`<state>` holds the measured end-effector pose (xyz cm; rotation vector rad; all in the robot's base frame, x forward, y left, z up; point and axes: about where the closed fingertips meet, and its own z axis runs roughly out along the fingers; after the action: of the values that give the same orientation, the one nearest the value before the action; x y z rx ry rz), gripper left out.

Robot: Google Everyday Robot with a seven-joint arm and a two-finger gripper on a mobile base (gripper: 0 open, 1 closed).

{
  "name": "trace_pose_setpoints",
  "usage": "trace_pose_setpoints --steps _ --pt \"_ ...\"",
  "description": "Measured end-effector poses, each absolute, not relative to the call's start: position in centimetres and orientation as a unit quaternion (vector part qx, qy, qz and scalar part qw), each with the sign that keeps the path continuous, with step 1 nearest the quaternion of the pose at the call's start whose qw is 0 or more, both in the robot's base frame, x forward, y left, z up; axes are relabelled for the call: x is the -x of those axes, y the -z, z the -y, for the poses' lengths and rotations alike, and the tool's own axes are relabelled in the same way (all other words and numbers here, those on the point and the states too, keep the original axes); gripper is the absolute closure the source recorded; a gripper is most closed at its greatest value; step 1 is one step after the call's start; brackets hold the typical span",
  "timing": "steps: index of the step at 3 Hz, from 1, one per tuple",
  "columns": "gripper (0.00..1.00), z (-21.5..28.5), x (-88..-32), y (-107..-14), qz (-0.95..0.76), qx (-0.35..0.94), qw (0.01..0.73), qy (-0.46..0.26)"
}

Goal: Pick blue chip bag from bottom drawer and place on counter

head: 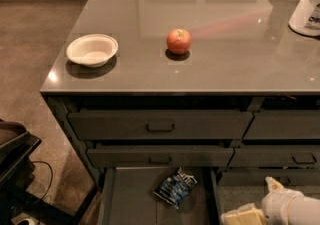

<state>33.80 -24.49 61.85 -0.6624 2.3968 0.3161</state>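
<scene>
We see the small crinkled dark-blue foil chip bag (pixel 175 187) lying inside the open bottom drawer (pixel 131 196), the lowest wide dark grey drawer of the cabinet. The bag rests on the flat grey floor of the drawer, toward its right half and near the right side wall, and it lies a little tilted. Nothing touches it.

The tool (pixel 243 216) is at the bottom right corner of the view, to the right of the open drawer and outside its right wall. We see a cream-coloured part of it beside the white rounded end of the arm (pixel 290 209). It is apart from the bag. The tool is wide open, and it holds nothing that we can see.

Above the open drawer there are two closed dark grey drawers with handles (pixel 160 125), one over the other. The large glossy grey-brown counter (pixel 235 64) carries a red-orange apple (pixel 178 41) near its middle, a white shallow bowl (pixel 92 50) near the left front corner, and a white round container (pixel 306 6) at the right edge of the view. The apple and the bowl are well apart.
</scene>
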Motion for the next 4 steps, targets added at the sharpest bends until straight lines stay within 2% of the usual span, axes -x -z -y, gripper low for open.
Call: trace_pose_setpoints --steps 2,3,4 --pt "0.0 22.9 -35.2 -53.5 -0.904 0.186 0.36 -0.139" --pt "0.0 20.9 -37.7 -45.2 -0.905 0.141 0.367 -0.16" --pt "0.0 20.7 -37.7 -44.9 -0.906 0.14 0.365 -0.164"
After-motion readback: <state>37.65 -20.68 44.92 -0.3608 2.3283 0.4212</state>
